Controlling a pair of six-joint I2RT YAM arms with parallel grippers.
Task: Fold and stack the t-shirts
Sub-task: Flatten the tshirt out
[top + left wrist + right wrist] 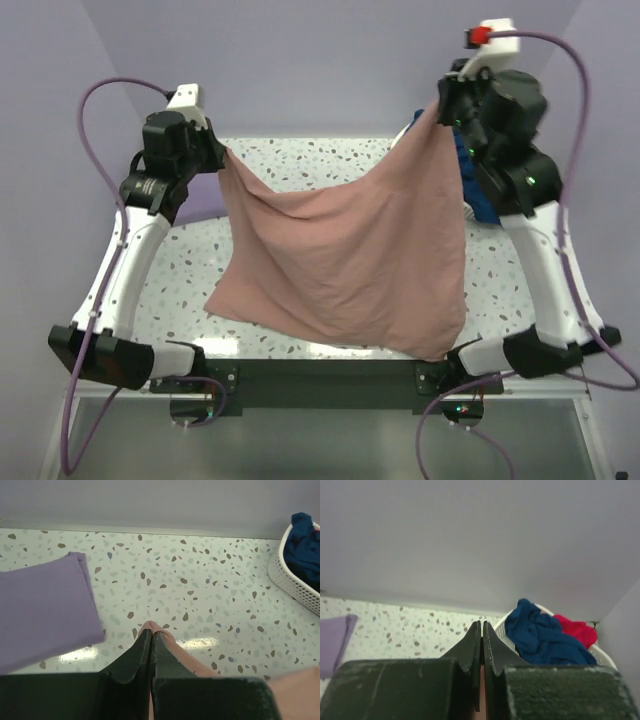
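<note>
The dusty-pink t-shirt (345, 260) hangs spread between my two raised grippers, its lower edge sagging onto the near part of the table. My left gripper (222, 155) is shut on its left corner; pink cloth (150, 626) pokes out past the closed tips (151, 632). My right gripper (440, 105) is shut on the right corner, held higher; pink cloth shows low between its jaws (481, 625). The folded lavender t-shirt (42, 610) lies flat at the table's left. The navy t-shirt (542, 637) and red t-shirt (577, 630) sit crumpled in the basket. No black shirt shows.
The white slatted laundry basket (292, 582) stands at the back right of the speckled table (320, 160), partly behind the right arm. Lavender walls enclose the table on three sides. A black rail (320, 375) runs along the near edge.
</note>
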